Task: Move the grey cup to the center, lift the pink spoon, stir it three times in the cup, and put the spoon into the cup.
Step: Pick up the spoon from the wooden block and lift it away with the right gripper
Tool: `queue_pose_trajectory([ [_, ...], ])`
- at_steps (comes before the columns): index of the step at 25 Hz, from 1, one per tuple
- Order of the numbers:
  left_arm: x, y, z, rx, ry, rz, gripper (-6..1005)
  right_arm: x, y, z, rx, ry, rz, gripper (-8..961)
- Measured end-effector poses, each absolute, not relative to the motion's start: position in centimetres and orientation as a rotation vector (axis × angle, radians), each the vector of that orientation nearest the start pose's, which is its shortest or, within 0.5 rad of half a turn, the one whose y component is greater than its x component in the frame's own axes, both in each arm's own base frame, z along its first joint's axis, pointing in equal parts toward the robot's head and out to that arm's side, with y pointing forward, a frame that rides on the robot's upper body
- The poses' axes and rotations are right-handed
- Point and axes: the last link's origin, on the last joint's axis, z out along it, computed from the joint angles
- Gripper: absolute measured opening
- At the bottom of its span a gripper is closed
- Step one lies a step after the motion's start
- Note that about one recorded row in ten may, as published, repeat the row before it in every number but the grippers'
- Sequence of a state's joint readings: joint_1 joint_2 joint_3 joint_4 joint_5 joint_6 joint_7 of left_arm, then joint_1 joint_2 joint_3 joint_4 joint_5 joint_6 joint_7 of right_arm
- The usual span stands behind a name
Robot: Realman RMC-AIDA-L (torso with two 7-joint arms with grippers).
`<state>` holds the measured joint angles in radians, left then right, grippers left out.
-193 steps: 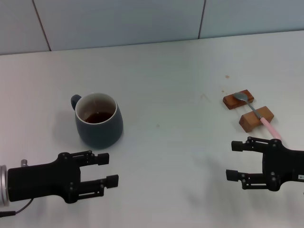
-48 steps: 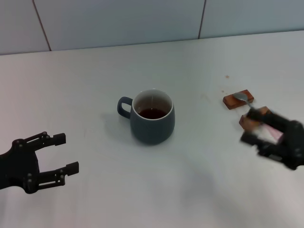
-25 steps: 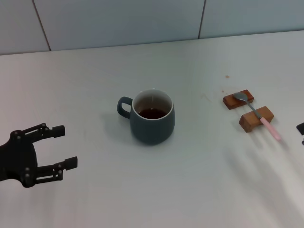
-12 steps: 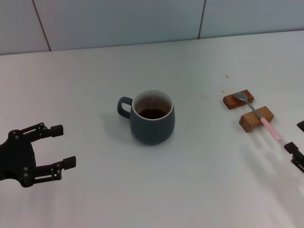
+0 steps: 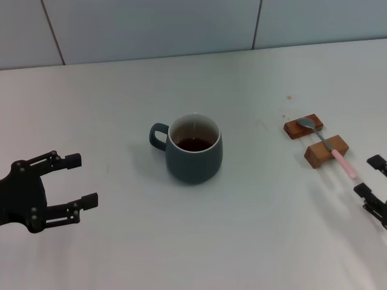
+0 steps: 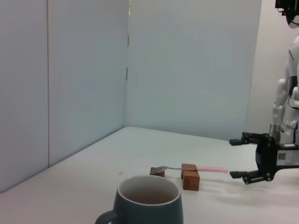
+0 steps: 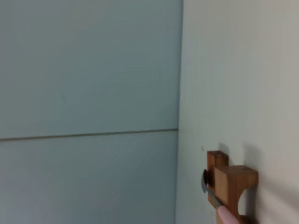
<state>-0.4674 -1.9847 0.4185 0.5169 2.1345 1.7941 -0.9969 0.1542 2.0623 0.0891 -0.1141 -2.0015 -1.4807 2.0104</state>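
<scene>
The grey cup stands upright in the middle of the table with dark liquid inside, its handle pointing left; its rim also fills the foreground of the left wrist view. The pink spoon lies across two brown wooden rest blocks at the right, bowl on the far block, pink handle toward me. My right gripper is open just beyond the handle's near tip, at the right edge. My left gripper is open at the near left, well away from the cup.
The two wooden rest blocks sit right of the cup. A pale tiled wall runs along the table's far edge. A white robot body shows in the left wrist view.
The cup went from the left to the centre, and the left gripper withdrew to the near left. Over the last second the right gripper came back in from the right edge toward the spoon's handle.
</scene>
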Motion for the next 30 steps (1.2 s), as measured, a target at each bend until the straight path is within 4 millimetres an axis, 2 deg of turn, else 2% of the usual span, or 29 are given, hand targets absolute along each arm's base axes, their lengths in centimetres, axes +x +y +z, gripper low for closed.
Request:
queue_pose_trajectory([
  [30,-30.1,29.0,4.2,-2.669,-0.298,-0.82,839,38.3,23.3,-1.2,-1.134,2.091,1.509,812],
])
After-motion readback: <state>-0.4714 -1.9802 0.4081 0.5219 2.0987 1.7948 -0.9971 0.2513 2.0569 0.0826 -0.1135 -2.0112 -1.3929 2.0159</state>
